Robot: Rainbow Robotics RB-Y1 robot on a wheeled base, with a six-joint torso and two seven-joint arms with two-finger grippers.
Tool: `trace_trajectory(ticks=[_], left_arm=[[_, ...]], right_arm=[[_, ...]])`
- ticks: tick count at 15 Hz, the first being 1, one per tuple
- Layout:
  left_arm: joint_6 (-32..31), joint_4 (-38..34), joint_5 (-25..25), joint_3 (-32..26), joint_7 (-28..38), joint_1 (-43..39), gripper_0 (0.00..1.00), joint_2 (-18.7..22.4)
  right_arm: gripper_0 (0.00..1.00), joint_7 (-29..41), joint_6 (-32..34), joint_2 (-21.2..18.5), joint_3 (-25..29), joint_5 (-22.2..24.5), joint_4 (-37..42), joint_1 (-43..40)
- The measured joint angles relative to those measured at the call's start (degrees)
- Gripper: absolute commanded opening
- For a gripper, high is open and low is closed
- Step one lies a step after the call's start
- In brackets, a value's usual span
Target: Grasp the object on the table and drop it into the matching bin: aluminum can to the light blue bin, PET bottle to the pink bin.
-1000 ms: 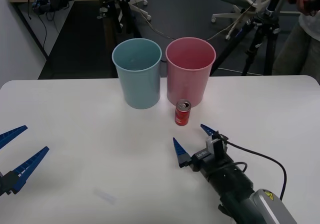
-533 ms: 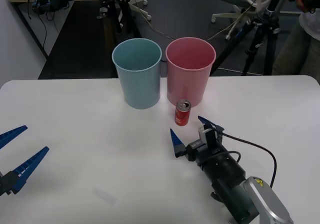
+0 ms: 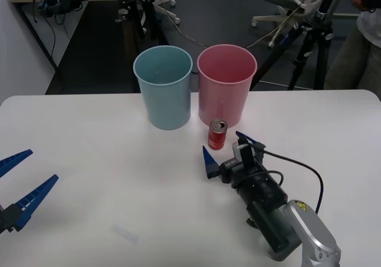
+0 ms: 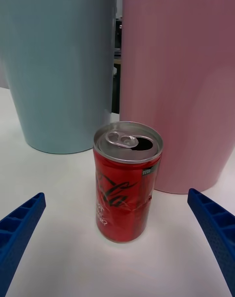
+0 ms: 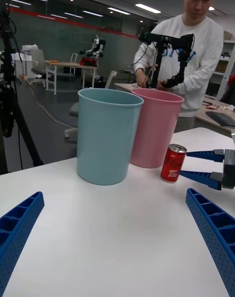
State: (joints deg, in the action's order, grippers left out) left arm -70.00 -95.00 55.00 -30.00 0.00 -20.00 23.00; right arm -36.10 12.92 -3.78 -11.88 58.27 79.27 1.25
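Observation:
A small red aluminum can (image 3: 217, 134) with a silver top stands upright on the white table (image 3: 89, 160), just in front of the pink bin (image 3: 226, 84). The light blue bin (image 3: 163, 86) stands to the pink bin's left. My right gripper (image 3: 226, 148) is open just short of the can, one blue finger on each side of its line. In the right wrist view the can (image 4: 127, 179) stands centred between the fingertips (image 4: 19, 223), with the light blue bin (image 4: 58, 67) and pink bin (image 4: 186, 81) behind. My left gripper (image 3: 21, 181) waits open at the table's left edge.
A tripod (image 3: 312, 35) and an office chair (image 3: 286, 5) stand on the dark floor behind the table. A cable (image 3: 297, 166) trails from my right wrist. In the left wrist view the can (image 5: 173, 163) and both bins are far ahead.
My right gripper has moved forward toward the can, staying open. The can, the bins and the left arm have not moved.

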Motion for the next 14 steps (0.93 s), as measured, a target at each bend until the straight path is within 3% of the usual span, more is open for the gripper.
trace_trajectory(ticks=[10, 14], left_arm=[[0.0, 0.0, 0.0, 0.0, 0.0, 0.0, 1.0, 0.0], [0.0, 0.0, 0.0, 0.0, 0.0, 0.0, 1.0, 0.0]], right_arm=[[1.0, 1.1, -6.6, 0.0, -2.1, -0.2, -0.4, 2.7], [1.0, 1.7, -4.8, 0.6, -1.0, -1.7, -7.3, 7.8]])
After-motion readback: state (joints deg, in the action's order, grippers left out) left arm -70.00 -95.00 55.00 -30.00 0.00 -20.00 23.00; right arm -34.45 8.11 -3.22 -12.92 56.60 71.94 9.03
